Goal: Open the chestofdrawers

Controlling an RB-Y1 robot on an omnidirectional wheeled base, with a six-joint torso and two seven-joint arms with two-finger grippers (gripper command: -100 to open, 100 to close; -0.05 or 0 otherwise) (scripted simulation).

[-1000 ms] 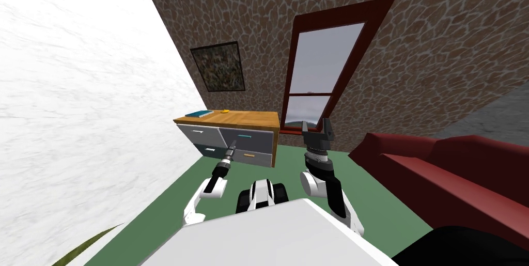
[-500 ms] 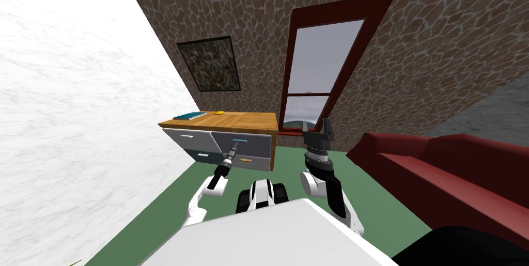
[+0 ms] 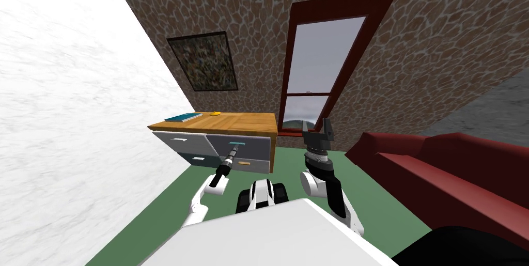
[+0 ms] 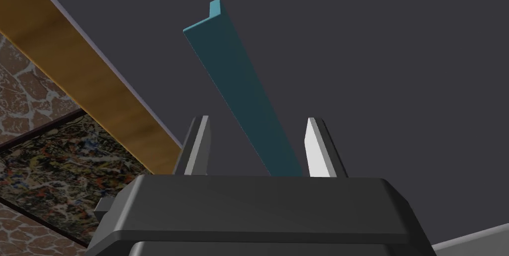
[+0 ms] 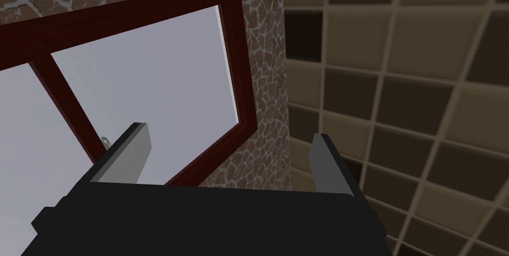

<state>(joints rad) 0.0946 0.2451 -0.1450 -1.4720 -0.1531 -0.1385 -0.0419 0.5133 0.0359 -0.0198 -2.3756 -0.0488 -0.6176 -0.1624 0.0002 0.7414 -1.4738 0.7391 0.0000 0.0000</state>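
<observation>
Chest of drawers (image 3: 243, 122), left of centre in the head view, against the stone wall (image 3: 258, 15). Left gripper (image 4: 258, 119) is spread, with one finger on either side of the teal handle (image 4: 238, 79) on the upper right drawer (image 3: 257, 143). Right gripper (image 3: 319, 133), just right of centre, is raised and likewise spread.

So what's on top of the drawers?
A teal book and a yellow thing, too small to name, lie on the chest of drawers. Under the book is hidden.
</observation>
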